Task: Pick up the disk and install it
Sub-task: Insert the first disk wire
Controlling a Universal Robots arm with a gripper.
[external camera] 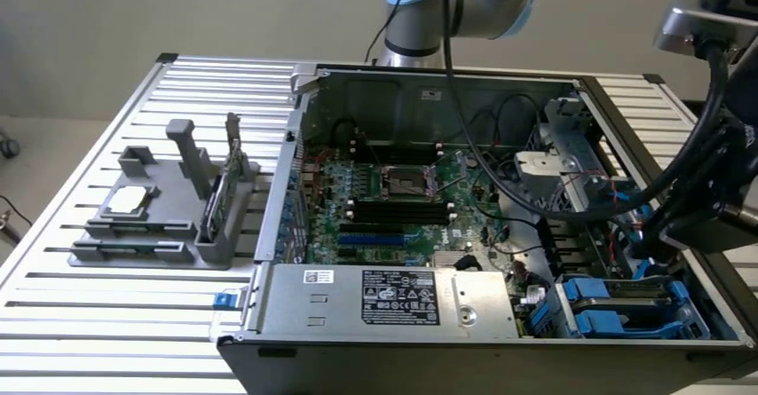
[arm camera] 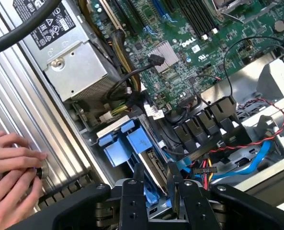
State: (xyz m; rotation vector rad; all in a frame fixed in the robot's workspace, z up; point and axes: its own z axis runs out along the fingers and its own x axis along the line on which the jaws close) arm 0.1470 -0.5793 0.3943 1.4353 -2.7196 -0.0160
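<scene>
The disk (arm camera: 141, 143), silver-grey in a blue plastic carrier, stands on edge in the drive bay at the corner of the open computer case (external camera: 474, 342). My gripper (arm camera: 155, 173) reaches down over it, its black fingers part open above the disk. In the exterior view the gripper (external camera: 693, 240) hangs over the case's right side, above the blue drive carriers (external camera: 622, 302). The disk's lower part is hidden inside the bay.
A power supply (external camera: 391, 297) fills the case's near side, beside the motherboard (external camera: 391, 200). Red, blue and black cables (arm camera: 237, 143) run close to the bay. A grey fixture (external camera: 166, 222) stands on the slatted table at the exterior view's left. A person's hands (arm camera: 12, 175) rest on the table's edge.
</scene>
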